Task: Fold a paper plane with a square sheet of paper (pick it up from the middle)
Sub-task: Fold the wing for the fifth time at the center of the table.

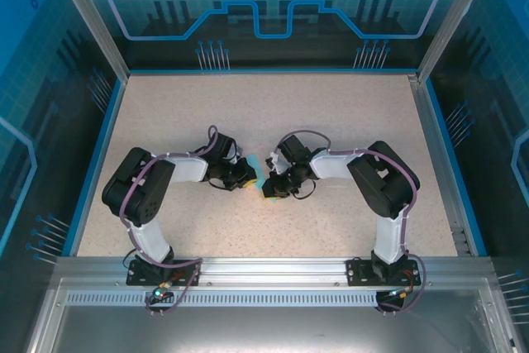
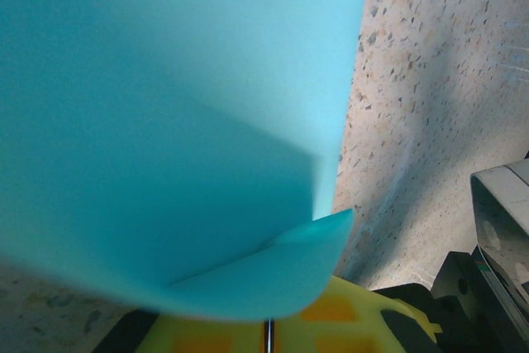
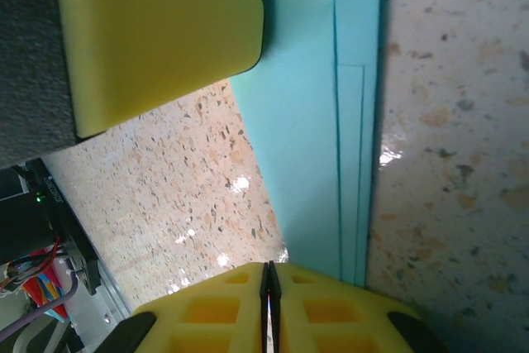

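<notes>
Two arms meet in the middle of the table (image 1: 347, 113), and the square sheet of paper (image 3: 306, 163) lies between them on the speckled top. It is already folded. In the right wrist view we see thin layers with straight edges running side by side.

The right gripper (image 3: 269, 274) has its yellow fingers (image 3: 223, 312) pressed together, with just a thin line between them. Their tips sit at the near end of the paper. We cannot tell if they pinch the paper or just push on it. The left gripper (image 2: 269, 332) is closed too, and in its own view the paper bends up and curls over its tips.

We think the job now is to make a fold sharp. To do it well, we should hold one side down and slide slowly along the crease. That way the edges line up and the thin paper does not slip or tear. We should press softly, because the curled part could get a wrong crease.

The two grippers are very near each other, so they could bump. A yellow finger (image 3: 157, 31), which looks like the left one's, hangs just beside the paper. Around the table are a blue rim (image 1: 97, 155) and see-through walls (image 1: 273, 6), well apart from the work.
</notes>
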Motion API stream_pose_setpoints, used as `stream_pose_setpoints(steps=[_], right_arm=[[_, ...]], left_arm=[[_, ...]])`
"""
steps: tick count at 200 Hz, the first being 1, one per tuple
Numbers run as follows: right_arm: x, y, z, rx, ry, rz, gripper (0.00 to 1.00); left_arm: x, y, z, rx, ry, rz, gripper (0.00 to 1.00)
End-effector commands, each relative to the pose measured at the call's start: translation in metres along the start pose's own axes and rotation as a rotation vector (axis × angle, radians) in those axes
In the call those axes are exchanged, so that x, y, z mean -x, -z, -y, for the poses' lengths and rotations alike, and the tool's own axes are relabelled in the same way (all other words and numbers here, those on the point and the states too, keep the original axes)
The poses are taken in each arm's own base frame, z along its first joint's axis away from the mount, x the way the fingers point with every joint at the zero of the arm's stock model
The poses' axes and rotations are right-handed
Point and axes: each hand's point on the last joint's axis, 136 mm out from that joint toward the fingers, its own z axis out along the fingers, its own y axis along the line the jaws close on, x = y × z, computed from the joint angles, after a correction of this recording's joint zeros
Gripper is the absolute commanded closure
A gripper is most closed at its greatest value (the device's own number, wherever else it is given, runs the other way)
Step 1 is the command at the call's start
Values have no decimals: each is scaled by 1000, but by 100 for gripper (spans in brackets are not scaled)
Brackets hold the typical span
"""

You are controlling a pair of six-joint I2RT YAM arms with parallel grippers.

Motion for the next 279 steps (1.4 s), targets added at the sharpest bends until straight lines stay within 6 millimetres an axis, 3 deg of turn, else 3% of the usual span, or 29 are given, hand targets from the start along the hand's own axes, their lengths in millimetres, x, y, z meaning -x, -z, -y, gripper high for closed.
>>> stream_pose_setpoints(steps=[1,29,68,90,128,174,212,279], right_arm=[[-43,1,18,-80,-72,-110,88],[-42,10,13,-84,-56,-87,88],[-49,0,29,-115,-91,-114,89],[-47,0,27,-106,-87,-99,89],[-21,32,-5,-73,16,61,89],[11,45,-16,-99,76,232,88],[22,31,-16,-98,66,244,89],[-1,5,-7,-98,48,126,90]], left_arm=[[-2,-1,-37,147,55,24,90],[-2,0,-38,149,56,25,90],[-2,0,-37,148,55,25,90],[-2,0,-37,147,55,24,90],[-2,1,-34,135,44,27,90],[-1,1,-23,78,7,31,90],[-2,1,-21,66,-2,25,90],[-3,3,-18,52,-6,27,90]])
